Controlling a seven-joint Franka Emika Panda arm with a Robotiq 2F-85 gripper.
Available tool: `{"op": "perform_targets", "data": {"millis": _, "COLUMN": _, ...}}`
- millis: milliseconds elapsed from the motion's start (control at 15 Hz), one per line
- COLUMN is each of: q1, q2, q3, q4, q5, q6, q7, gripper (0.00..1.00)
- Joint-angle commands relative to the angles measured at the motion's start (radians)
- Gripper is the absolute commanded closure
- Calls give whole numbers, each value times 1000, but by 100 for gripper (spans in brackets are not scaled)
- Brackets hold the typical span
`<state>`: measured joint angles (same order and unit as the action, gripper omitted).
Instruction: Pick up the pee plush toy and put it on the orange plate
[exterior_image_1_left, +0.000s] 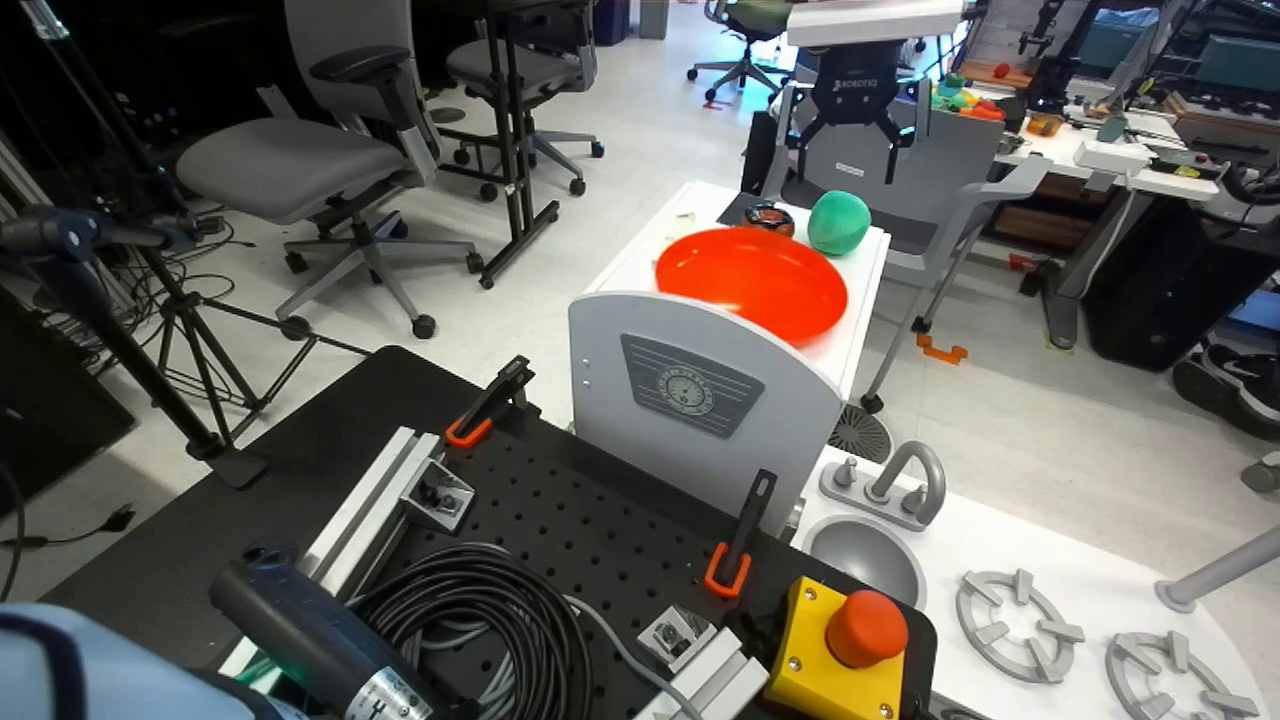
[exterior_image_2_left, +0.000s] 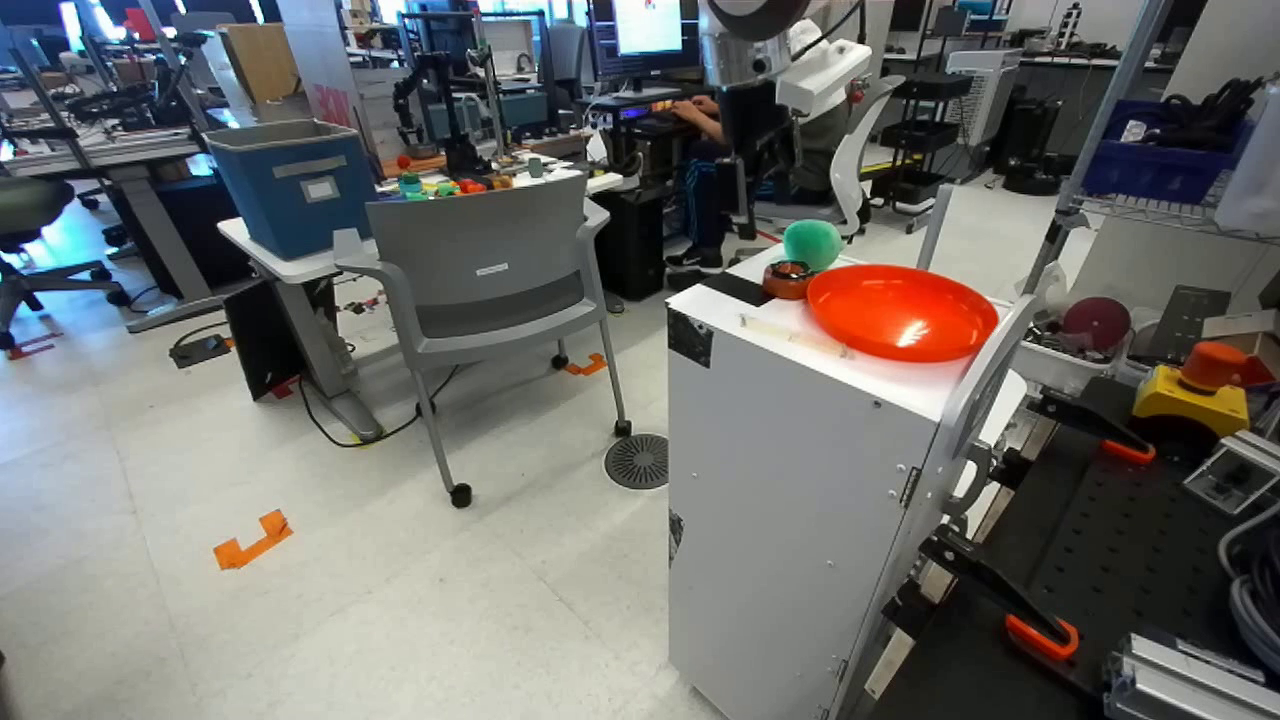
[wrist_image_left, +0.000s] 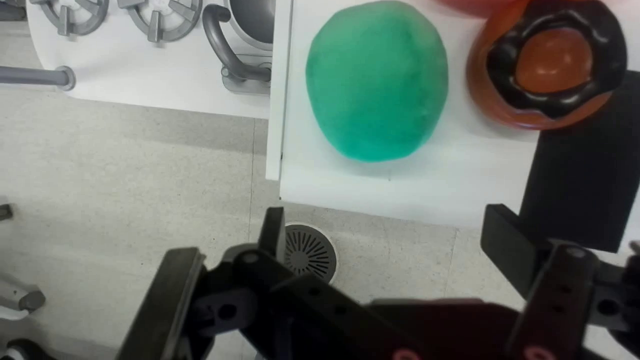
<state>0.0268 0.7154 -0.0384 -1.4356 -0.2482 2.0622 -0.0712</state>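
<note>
1. On top of a tall, boxy white cabinet, a small, round, green plush ball rests outside the plate.
2. Just beside the ball lies a wide, shallow, round, bright orange plate with a raised rim, seen in both exterior views; whether ball and plate touch cannot be told.
3. Near the ball in both exterior views, a black two-fingered Robotiq gripper hangs pointing downward, clear of the cabinet top. Its fingers are spread wide apart, and in the wrist view they stand apart from the ball.
4. Next to the ball, with a gap between them, sits a glossy, rounded, reddish-brown object with a wavy black ring on top, beside a flat black rectangular patch.
5. At one end of the cabinet rises a curved gray panel with a printed dial. Beyond it are a black perforated board, a yellow box with a red button, and a round gray sink with a curved gray tap.
</note>
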Motion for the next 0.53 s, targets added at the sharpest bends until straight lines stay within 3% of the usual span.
{"op": "perform_targets", "data": {"millis": 0, "q1": 29, "q2": -37, "q3": -21, "q4": -110, "q5": -55, "q6": 119, "q7": 33, "gripper": 0}}
{"op": "perform_targets", "data": {"millis": 467, "q1": 17, "q2": -57, "q3": -14, "q4": -173, "q5": -47, "q6": 214, "q7": 19, "gripper": 0}}
